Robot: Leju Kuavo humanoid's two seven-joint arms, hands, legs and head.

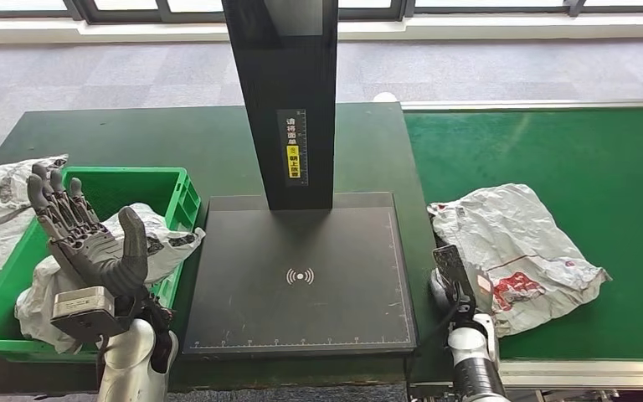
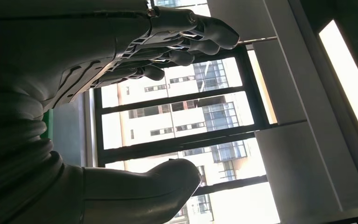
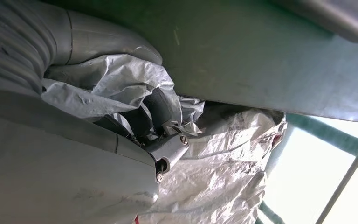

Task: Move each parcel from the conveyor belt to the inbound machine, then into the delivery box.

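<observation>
The left hand (image 1: pixel 84 239) was dark grey, with ribbed, segmented fingers and a thick, smooth thumb. A pale grey box sat at its wrist above a glossy silver forearm. The right arm ended in a white-and-silver wrist with a black cable. In the right wrist view, the right hand (image 3: pixel 121 121) showed a grey ribbed cover and small silver screws.

I see bare scan plate (image 1: pixel 301 276) mid-scene, reachable from near side; black post (image 1: pixel 285 100) blocks its far edge. Green crate (image 1: pixel 180 197) at left holds a parcel (image 1: pixel 155 239), far corner free. Belt (image 1: pixel 552 142) open beyond crumpled parcel (image 1: pixel 511 243).
</observation>
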